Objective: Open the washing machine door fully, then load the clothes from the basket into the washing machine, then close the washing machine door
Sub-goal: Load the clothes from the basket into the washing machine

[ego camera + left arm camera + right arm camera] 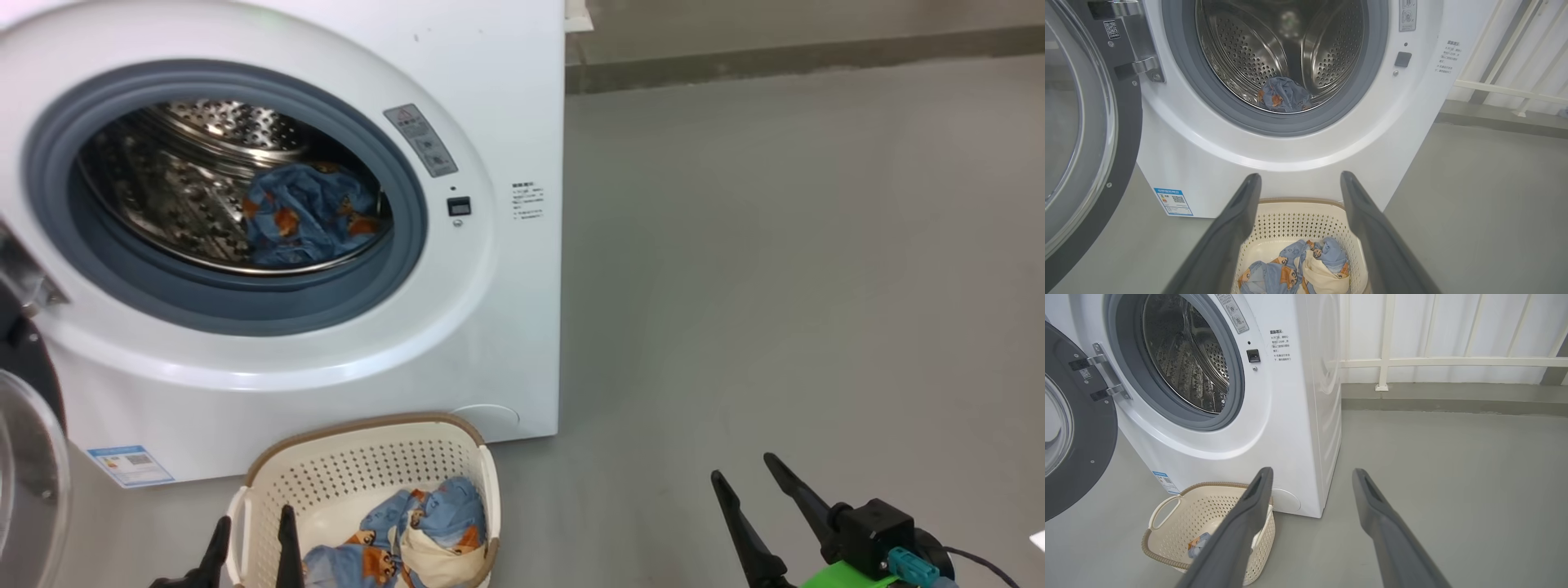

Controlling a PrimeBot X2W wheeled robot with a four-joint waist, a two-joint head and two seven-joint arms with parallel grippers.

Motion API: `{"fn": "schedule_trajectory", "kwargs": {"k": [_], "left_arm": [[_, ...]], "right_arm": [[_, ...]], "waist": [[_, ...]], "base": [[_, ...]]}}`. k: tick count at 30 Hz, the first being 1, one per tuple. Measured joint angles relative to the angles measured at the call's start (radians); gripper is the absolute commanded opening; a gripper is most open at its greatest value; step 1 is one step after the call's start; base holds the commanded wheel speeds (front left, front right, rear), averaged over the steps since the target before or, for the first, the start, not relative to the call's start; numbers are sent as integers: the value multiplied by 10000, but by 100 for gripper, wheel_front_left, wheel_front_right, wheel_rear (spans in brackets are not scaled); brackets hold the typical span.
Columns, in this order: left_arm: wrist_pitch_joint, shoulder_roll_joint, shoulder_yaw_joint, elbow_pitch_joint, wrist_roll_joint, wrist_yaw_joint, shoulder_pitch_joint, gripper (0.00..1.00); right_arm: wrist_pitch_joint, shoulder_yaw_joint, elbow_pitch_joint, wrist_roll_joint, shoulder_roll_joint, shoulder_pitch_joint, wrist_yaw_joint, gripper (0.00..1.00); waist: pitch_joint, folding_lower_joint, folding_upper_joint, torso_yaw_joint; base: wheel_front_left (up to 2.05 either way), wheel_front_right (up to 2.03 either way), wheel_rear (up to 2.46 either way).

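The white washing machine [490,327] stands open, its door [1090,143] swung out to the left. One blue printed piece [306,214] lies in the steel drum [1274,45]. On the floor in front sits the cream basket [359,469], holding blue printed clothes [424,523] and a cream-white piece [1323,277]. My left gripper [251,535] hovers open at the basket's left rim; in its wrist view the left gripper [1300,179] is above the basket, empty. My right gripper [747,478] is open and empty over bare floor, right of the basket [1180,522].
Grey floor [775,245] stretches to the right of the machine. A white railing [1445,361] and a low kerb run along the back wall. The open door [1073,428] takes up the room left of the machine.
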Motion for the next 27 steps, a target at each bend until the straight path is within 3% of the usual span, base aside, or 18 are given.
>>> {"fn": "schedule_trajectory", "kwargs": {"k": [27], "left_arm": [[0,-40,-58,142,44,-13,170,100]], "right_arm": [[0,171,21,13,79,180,0,100]], "waist": [[-323,-1,0,279]], "base": [[0,0,0]]}}
